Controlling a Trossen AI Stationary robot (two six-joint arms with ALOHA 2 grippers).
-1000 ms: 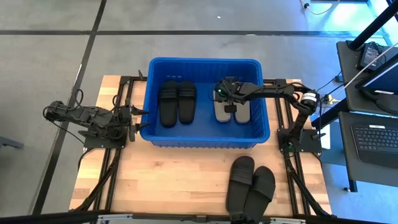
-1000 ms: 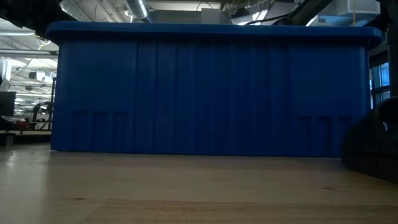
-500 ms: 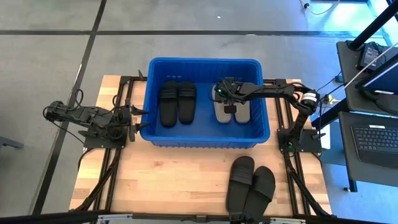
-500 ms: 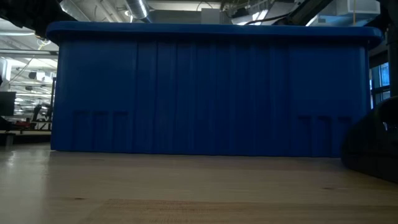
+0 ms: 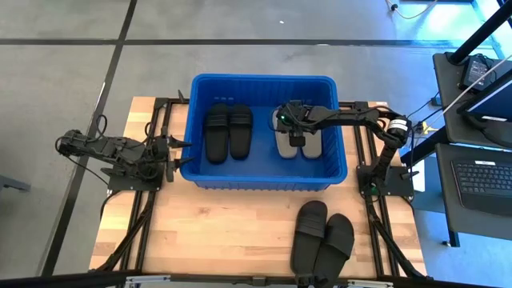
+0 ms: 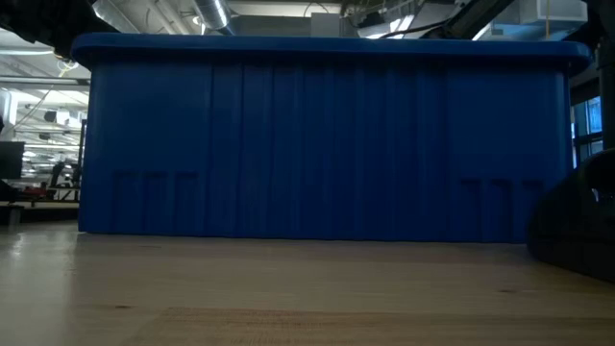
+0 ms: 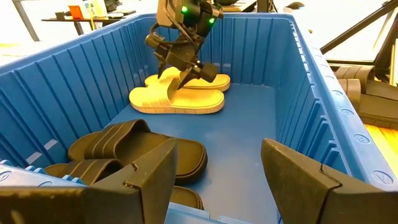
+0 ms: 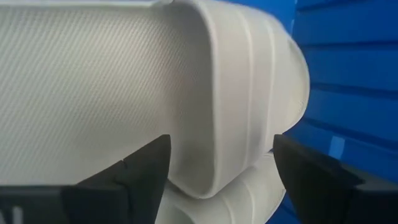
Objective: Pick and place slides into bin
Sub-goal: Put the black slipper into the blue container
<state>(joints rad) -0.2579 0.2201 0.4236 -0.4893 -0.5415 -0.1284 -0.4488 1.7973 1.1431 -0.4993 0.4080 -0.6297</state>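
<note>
— Six slides in all from above: two black ones lie side by side in the left half of the blue bin, two off-white ones in its right half, and two more black ones on the wooden counter in front of the bin.

— And the hands?

— Right hand reaches in over the bin's right wall and sits directly above the off-white pair. Left hand waits just outside the bin's left wall.

— Low view?

— Only the bin's ribbed front wall on the counter, and the dark edge of a black slide at the right.

— Left wrist?

— Its own fingers are spread apart, grasping nothing, at the bin rim. Across the bin the right hand hangs over the pale pair, fingertips down at the straps.

— Right wrist?

— Its fingers are parted, either side of an off-white strap that fills the frame; no clamp on it.
</note>
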